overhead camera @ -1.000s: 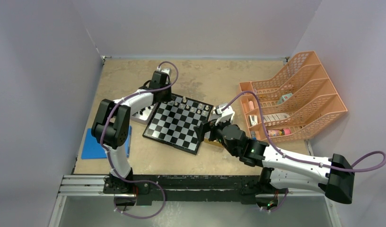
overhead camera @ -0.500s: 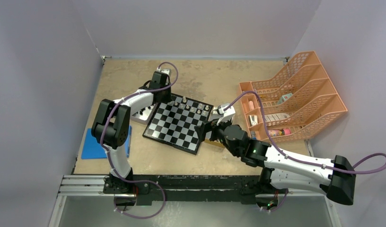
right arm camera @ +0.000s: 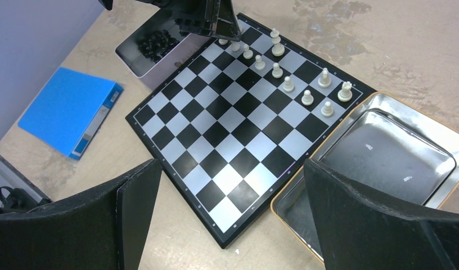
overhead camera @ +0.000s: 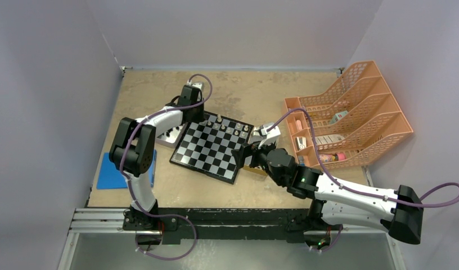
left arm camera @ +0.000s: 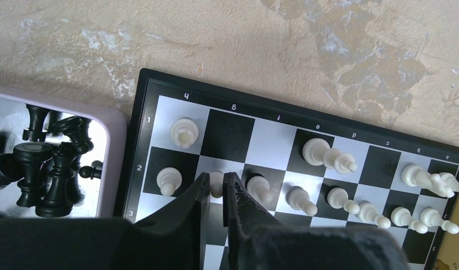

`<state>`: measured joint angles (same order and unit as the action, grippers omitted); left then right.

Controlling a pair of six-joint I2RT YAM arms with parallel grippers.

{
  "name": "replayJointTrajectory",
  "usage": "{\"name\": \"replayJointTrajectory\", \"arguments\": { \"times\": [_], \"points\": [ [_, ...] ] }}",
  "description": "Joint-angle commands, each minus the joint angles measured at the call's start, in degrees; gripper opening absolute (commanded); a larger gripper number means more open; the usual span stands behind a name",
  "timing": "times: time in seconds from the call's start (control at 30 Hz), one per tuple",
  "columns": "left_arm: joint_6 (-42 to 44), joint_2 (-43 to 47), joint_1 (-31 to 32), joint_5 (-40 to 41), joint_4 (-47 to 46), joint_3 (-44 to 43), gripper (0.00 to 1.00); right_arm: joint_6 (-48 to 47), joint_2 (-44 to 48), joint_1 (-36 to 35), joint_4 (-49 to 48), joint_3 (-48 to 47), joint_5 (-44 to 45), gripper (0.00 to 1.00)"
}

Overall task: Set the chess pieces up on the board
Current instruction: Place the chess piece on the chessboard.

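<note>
The board (overhead camera: 211, 148) lies mid-table, black and silvery-white checks. Cream-white pieces (left arm camera: 326, 156) stand in two rows along its far edge, also seen in the right wrist view (right arm camera: 278, 70). Black pieces (left arm camera: 40, 166) lie heaped in a metal tray (left arm camera: 116, 132) left of the board. My left gripper (left arm camera: 216, 185) is shut on a white pawn (left arm camera: 216, 181) that stands on a second-row square near the board's far left corner (overhead camera: 205, 120). My right gripper (right arm camera: 230, 169) is open and empty, above the board's near right corner (overhead camera: 242, 156).
An empty metal tray (right arm camera: 379, 152) lies against the board's right side. A blue folder (overhead camera: 113, 171) lies left of the board. An orange file rack (overhead camera: 351, 118) with small items stands at the right. Grey walls close in the table.
The right arm has barely moved. The left gripper stays in place at the pawn.
</note>
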<state>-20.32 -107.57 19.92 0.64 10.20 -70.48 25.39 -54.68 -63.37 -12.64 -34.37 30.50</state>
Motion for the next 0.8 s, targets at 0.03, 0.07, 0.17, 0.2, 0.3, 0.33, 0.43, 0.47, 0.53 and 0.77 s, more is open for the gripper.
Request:
{"name": "replayJointTrajectory", "arguments": {
  "times": [0.03,0.07,0.17,0.2,0.3,0.33,0.43,0.47,0.53,0.77],
  "points": [
    [1.0,-0.5,0.3,-0.1,-0.8,-0.4,0.2,0.7,0.7,-0.1,-0.6,-0.8,1.3,0.99],
    [1.1,-0.5,0.3,0.0,-0.7,-0.5,0.22,0.8,0.6,0.0,-0.7,-0.6,1.3,0.99],
    [1.1,-0.6,0.3,0.0,-0.6,-0.7,0.26,0.9,0.4,-0.1,-1.2,-0.5,1.2,0.99],
    [1.1,-0.6,0.3,0.0,-0.4,-0.8,0.26,0.8,0.3,-0.1,-1.3,-0.5,1.1,0.99],
    [1.1,-0.5,0.5,-0.1,0.2,-1.2,0.27,0.7,-0.3,-0.1,-1.4,-0.7,0.9,0.99],
    [1.1,-0.3,0.5,-0.3,0.4,-1.4,0.27,0.7,-0.5,-0.1,-1.4,-0.7,0.8,0.99],
    [1.2,0.2,0.5,-0.3,0.6,-1.7,0.26,0.7,-0.9,0.0,-1.5,-0.9,0.6,0.99],
    [1.2,0.4,0.5,-0.2,0.8,-1.7,0.26,0.7,-0.8,-0.1,-1.5,-0.8,0.5,0.99],
    [1.2,0.7,0.5,0.0,1.1,-1.8,0.26,0.8,-0.8,-0.1,-1.6,-0.9,0.4,0.99],
    [0.7,2.2,0.5,-0.4,2.2,-2.8,0.29,1.5,-1.1,-0.1,-1.6,-0.7,0.2,0.99]
  ]
}}
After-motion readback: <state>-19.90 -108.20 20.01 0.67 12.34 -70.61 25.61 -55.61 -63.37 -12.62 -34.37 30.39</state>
